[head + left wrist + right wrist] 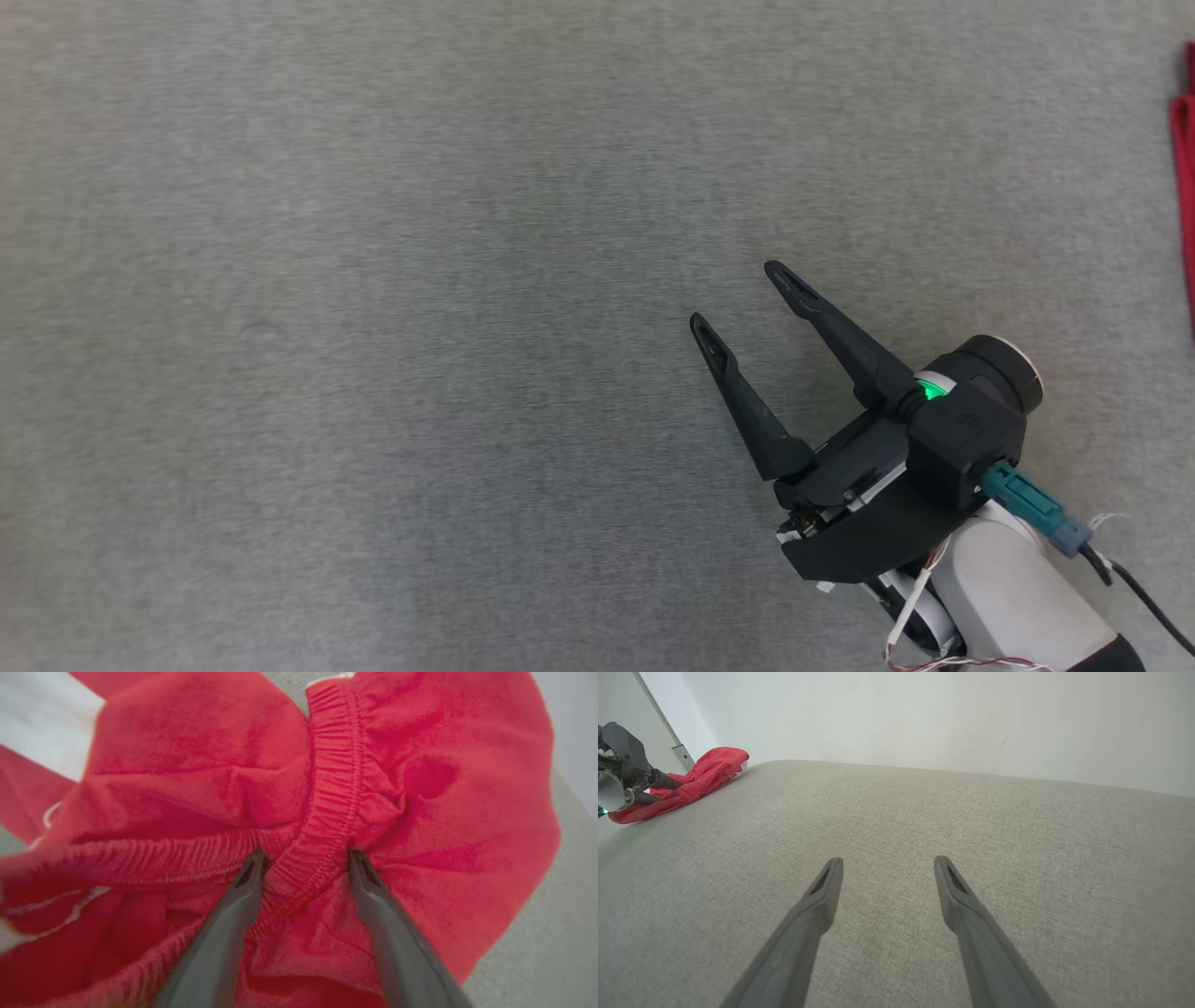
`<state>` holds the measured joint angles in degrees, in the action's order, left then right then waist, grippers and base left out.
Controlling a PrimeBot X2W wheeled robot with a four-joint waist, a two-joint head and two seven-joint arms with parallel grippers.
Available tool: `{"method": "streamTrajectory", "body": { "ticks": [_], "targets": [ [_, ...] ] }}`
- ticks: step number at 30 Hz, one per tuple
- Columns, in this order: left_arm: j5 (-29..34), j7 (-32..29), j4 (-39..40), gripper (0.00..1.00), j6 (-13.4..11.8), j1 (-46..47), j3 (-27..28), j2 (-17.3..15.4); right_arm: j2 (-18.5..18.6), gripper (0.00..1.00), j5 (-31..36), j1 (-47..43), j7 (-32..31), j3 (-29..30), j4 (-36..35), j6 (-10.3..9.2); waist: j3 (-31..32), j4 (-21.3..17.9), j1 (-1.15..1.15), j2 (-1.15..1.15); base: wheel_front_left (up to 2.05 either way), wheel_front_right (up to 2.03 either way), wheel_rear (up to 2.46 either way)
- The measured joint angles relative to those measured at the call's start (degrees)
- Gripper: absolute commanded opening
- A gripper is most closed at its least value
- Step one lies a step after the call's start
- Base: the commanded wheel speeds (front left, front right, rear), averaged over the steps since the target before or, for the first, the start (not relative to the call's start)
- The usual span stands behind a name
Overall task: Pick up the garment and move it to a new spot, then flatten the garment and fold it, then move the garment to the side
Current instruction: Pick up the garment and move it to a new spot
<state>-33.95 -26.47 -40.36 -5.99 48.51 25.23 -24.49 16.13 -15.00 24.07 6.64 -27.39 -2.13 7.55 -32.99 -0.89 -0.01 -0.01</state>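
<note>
1. The red garment (pixel 420 812) lies bunched and creased on the grey cloth-covered table (pixel 373 373). In the head view it is out of sight; the thin red strip at the right edge is another garment.
2. In the left wrist view the left pincer (pixel 307 855) is down on the garment. Its two fingers stand spread to either side of the ribbed waistband (pixel 334 765), with their tips pressed into the cloth.
3. The left pincer is released. The band lies between the fingers but is not pinched.
4. In the right wrist view the garment (pixel 705 772) sits at the table's far left corner near the pale wall (pixel 924 718). The left pincer (pixel 663 788) reaches into its near side.
5. The right pincer (pixel 733 296) is released, its fingers wide apart with nothing between them.
6. In the head view the right pincer points up and to the left over bare table, well apart from the garment.
</note>
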Motion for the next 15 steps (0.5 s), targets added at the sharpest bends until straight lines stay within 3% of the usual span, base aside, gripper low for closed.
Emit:
{"method": "streamTrajectory", "body": {
  "ticks": [1,7,15],
  "targets": [
    [0.1,-0.5,0.8,0.0,-0.3,-0.8,0.0,0.0,-0.1,1.0,0.0,-0.1,0.0,0.0,0.2,0.0,-0.2,-0.5,-0.01,0.0,0.0,0.0,0.0],
    [-0.4,-1.6,7.3,0.0,-0.3,-5.5,0.6,0.8,-0.8,1.0,0.0,-0.2,0.6,-0.2,1.3,0.0,0.9,-1.9,0.0,0.0,0.0,0.0,0.0],
    [-0.2,-3.4,16.0,0.0,3.6,-11.8,-0.4,-1.1,-2.1,1.0,-2.4,-1.2,2.5,-2.6,5.7,0.0,7.2,-2.1,0.01,0.01,0.0,0.0,0.0]
  ]
}}
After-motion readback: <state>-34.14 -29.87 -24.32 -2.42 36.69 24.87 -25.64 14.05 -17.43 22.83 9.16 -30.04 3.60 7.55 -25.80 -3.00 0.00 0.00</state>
